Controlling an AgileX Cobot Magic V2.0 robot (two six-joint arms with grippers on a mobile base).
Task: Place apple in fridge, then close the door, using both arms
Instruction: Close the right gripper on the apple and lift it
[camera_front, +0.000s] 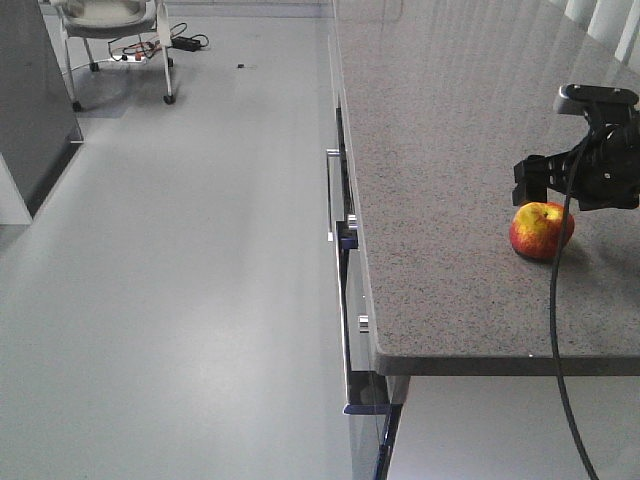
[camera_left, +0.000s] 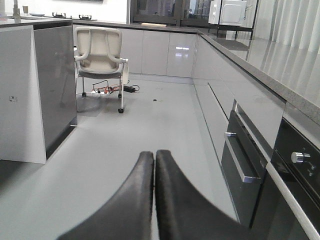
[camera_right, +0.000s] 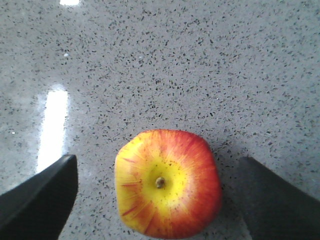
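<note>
The apple (camera_front: 541, 230), red with yellow patches, rests stem-up on the speckled stone counter (camera_front: 450, 150) near its front right. My right gripper (camera_front: 562, 192) hangs just above it. In the right wrist view the gripper (camera_right: 157, 161) is open, its dark fingers (camera_right: 40, 197) apart from the apple (camera_right: 167, 182) on either side. My left gripper (camera_left: 154, 156) is shut with nothing in it and hovers over the grey floor, facing down the kitchen aisle. The fridge and its door are out of view.
Drawers with metal handles (camera_front: 331, 195) and an oven front (camera_left: 295, 175) line the counter's side. A dark grey-sided, stone-topped island (camera_left: 50, 90) stands at the left. At the far end are a white wheeled chair (camera_left: 100, 55) and floor cables (camera_left: 112, 89).
</note>
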